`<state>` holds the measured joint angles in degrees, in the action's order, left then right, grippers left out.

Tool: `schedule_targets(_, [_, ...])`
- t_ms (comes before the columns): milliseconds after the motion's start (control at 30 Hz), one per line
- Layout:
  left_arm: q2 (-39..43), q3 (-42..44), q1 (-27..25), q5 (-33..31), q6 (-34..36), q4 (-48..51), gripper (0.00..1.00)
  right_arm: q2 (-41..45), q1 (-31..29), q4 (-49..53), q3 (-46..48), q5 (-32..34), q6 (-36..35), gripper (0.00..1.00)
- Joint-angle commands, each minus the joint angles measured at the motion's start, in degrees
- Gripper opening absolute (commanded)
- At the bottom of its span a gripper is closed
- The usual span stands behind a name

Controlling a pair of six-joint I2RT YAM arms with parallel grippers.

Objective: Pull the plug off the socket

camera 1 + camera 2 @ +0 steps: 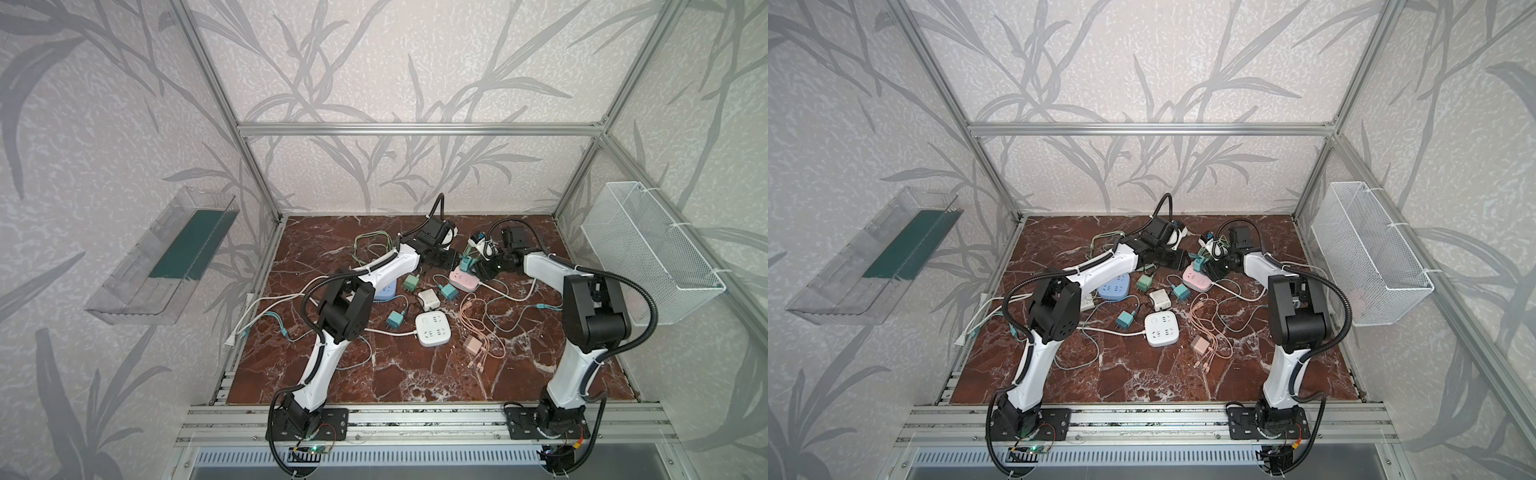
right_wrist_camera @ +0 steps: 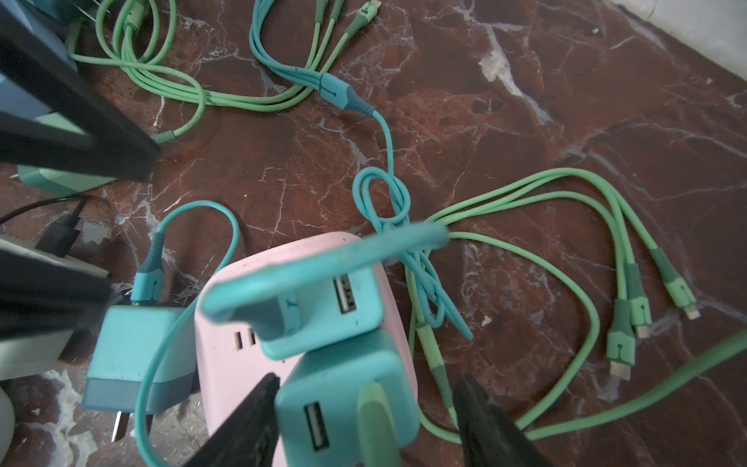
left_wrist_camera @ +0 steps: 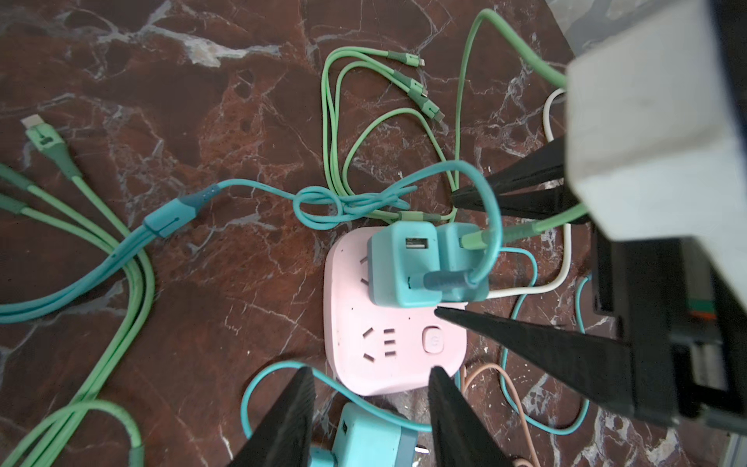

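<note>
The socket (image 1: 465,282) lies on the table (image 1: 395,374) at 2 o'clock from centre, a teal plug (image 2: 347,404) seated in it. The right gripper (image 2: 368,378) straddles the plug — jaws spread, not pinching; the left gripper (image 3: 372,370) has its jaws spread at the socket's edge.

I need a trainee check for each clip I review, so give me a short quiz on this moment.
1. Choose: the right hand works at a power strip that is A white, B pink, C blue.
2. True or false: the right hand is shut on a loose cable lying clear of any charger.
3. Fill in: the charger between its fingers carries a ___ cable.

Key
1. B.
2. False: its open fingers straddle a charger plugged into the strip.
3. Green.
</note>
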<state>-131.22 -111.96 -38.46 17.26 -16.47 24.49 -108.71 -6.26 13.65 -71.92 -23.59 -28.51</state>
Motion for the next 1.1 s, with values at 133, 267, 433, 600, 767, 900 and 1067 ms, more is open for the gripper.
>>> schedule_targets(133, [-3.40,-2.61,0.22,2.56,0.91,4.65,0.40,-1.98,0.16,6.47,-4.27,-1.84,-4.80,0.65])
schedule_targets(267, [-4.44,-3.06,0.22,2.53,0.40,4.95,0.38,-2.72,0.20,8.45,-5.15,-0.95,-6.53,0.64])
schedule_targets(433, [-6.07,-4.96,0.13,1.95,0.12,6.68,0.38,-2.89,0.11,8.20,-5.40,-0.92,-6.64,0.62])
schedule_targets(600, [-7.01,-5.59,-0.09,1.73,-0.91,7.29,0.38,-3.35,-0.07,8.66,-5.78,-0.30,-6.98,0.58])
schedule_targets(767, [-8.57,-7.35,-0.13,1.64,-2.06,8.77,0.38,-3.20,-0.24,8.59,-5.38,0.37,-7.13,0.53])
schedule_targets(900, [-8.70,-7.61,-0.15,1.15,-2.60,8.80,0.38,-3.00,-0.33,8.22,-5.01,0.74,-6.90,0.51])
schedule_targets(1067, [-9.25,-8.36,-0.21,-0.52,-3.08,10.32,0.38,-2.74,-0.89,7.51,-4.89,0.57,-6.38,0.47])
